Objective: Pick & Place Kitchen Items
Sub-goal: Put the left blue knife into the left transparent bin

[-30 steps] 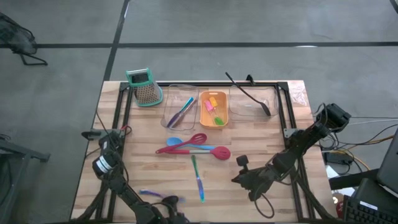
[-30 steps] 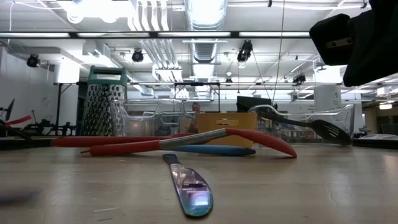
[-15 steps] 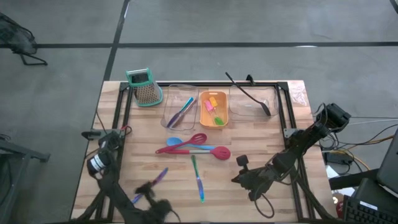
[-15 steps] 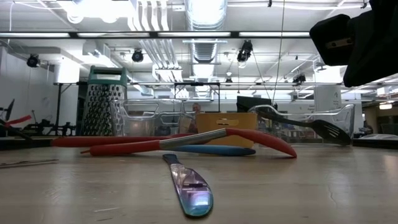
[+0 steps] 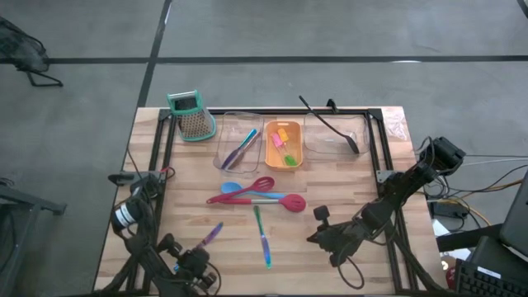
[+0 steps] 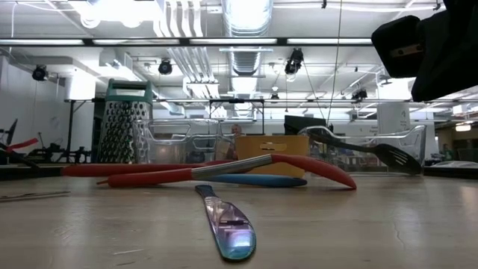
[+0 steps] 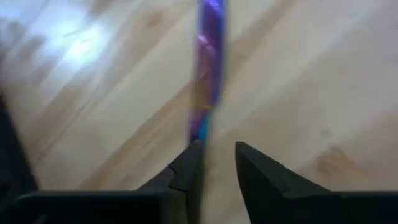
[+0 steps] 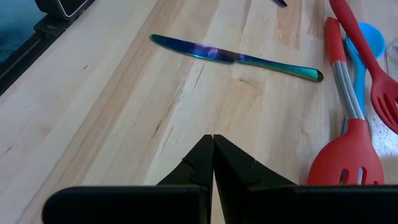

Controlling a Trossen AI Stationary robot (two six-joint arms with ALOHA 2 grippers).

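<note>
1. High view: the left gripper [image 5: 188, 262] sits low over the near-left part of the wooden desk [image 5: 346, 177]. The thin purple-and-blue metal stick [image 5: 208, 235] lies flat on the desk just beyond it, slanting away towards the middle. The right gripper [image 5: 317, 234] waits over the near-right part of the desk. A red slotted spatula [image 5: 260, 200], a red slotted spoon [image 5: 247, 188] and a blue spoon [image 5: 233, 188] lie crossed together at the centre, and a thin green-and-blue knife [image 5: 261, 237] lies just in front of them.

2. Low view: the green-and-blue knife [image 6: 227, 226] points at the camera, with the red spatula [image 6: 246, 169] behind it. A long black spoon [image 6: 358, 146] leans in a clear rectangular tray [image 6: 407, 138].

3. Left wrist view: the two dark fingers [image 7: 255, 176] stand slightly apart and hold nothing. The purple-and-blue stick [image 7: 208, 74] runs away from them, its near end touching or just beside the tip of one finger.

4. Right wrist view: the dark fingers [image 8: 193, 163] are pressed together, empty. The knife [image 8: 233, 56] lies well ahead of them, and the red spatula [image 8: 346, 134] lies off to one side.
</note>
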